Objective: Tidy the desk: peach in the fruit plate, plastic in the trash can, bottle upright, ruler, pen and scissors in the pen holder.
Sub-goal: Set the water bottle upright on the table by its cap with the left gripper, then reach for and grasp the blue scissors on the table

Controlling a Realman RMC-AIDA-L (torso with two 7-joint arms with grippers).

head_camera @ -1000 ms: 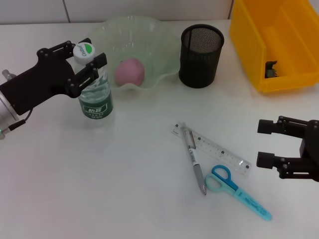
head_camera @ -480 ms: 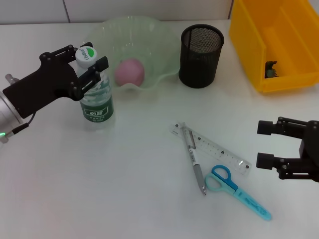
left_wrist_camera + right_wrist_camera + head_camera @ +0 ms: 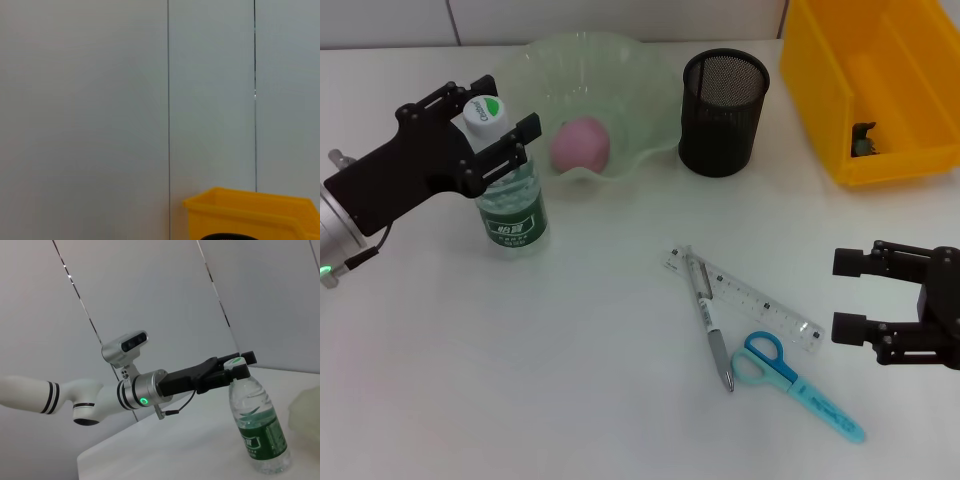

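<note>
Head view: at the upper left of the frame we see the left gripper with its fingers spread to either side of the neck of the bottle, which stands upright on the white table. The fingers look parted from the white cap, though we cannot tell whether they touch the neck. The right wrist view shows the same gripper around the cap of the standing bottle.

Just right of the bottle, at the upper middle, lies the pale green fruit plate, and the pink peach rests inside it. The black mesh pen holder stands just beside the plate's right rim. In the upper right corner sits the yellow trash can, with a small dark scrap inside that we cannot identify.

Lower middle of the frame, the clear ruler, the pen and the blue scissors lie flat together on the table; the pen crosses the ruler's upper end, and the scissor handles lie just short of the ruler's lower end.

At the right edge, the right gripper hovers with its fingers apart, holding nothing, well apart from the scissors.
</note>
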